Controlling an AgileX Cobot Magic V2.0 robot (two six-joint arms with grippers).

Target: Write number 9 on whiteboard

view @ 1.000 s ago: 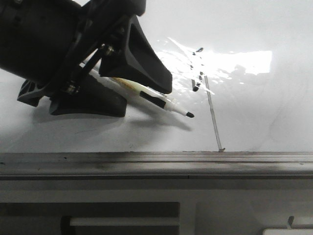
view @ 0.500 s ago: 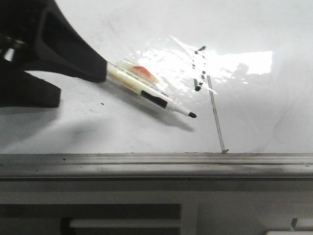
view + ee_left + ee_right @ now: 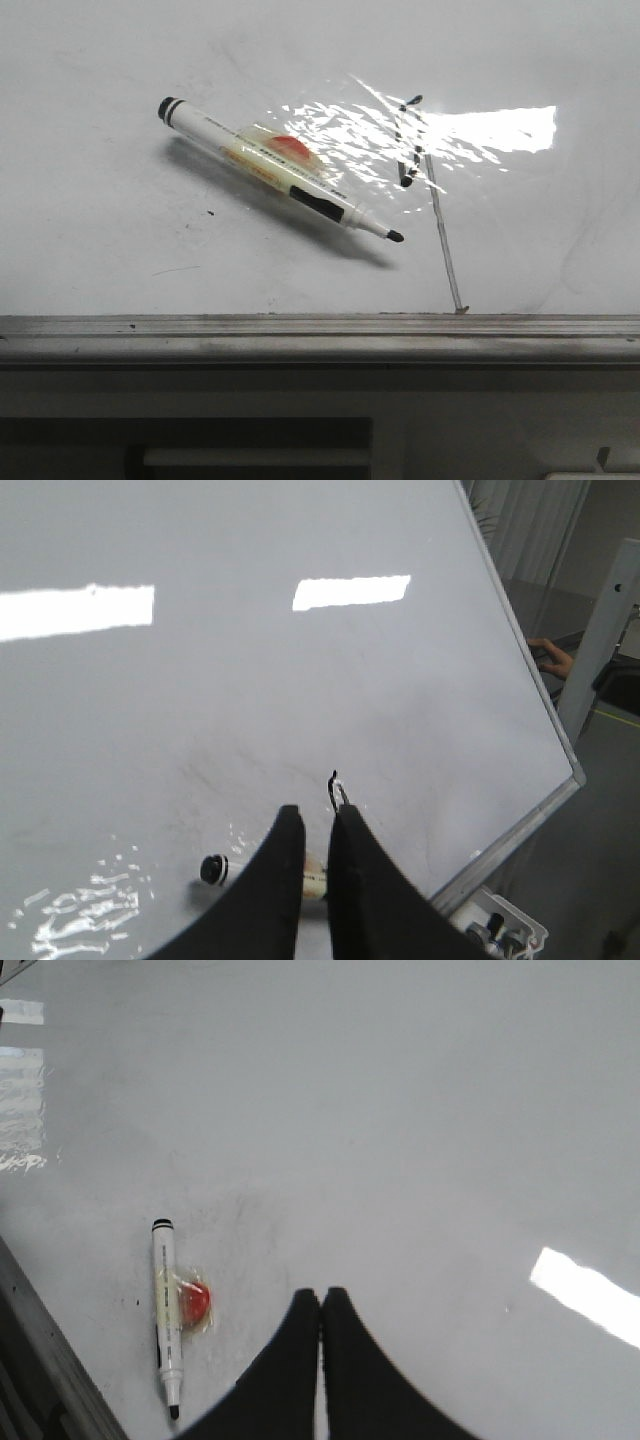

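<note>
The whiteboard (image 3: 100, 250) fills the front view, with a glare patch. A white marker (image 3: 275, 170) with a black tip, uncapped, and a red taped patch lies loose on it. The number 9 (image 3: 415, 150) is a broken black curve joined to a thin grey slanted line, just right of the marker tip. Neither gripper shows in the front view. In the left wrist view my left gripper (image 3: 318, 815) hovers above the marker (image 3: 213, 869), jaws slightly apart and empty, with the number 9 (image 3: 335, 790) just past the tips. My right gripper (image 3: 321, 1295) is shut and empty, beside the marker (image 3: 164, 1310).
The scuffed grey metal edge strip (image 3: 300, 335) runs along the board's near side. In the left wrist view a tray of small items (image 3: 500, 925) sits past the board's corner, and a person's hand (image 3: 550, 658) rests beyond the board's edge.
My left gripper let go of the marker and drew back to the left, out of the front view. The marker now lies free on the board, its tip in the same place.
</note>
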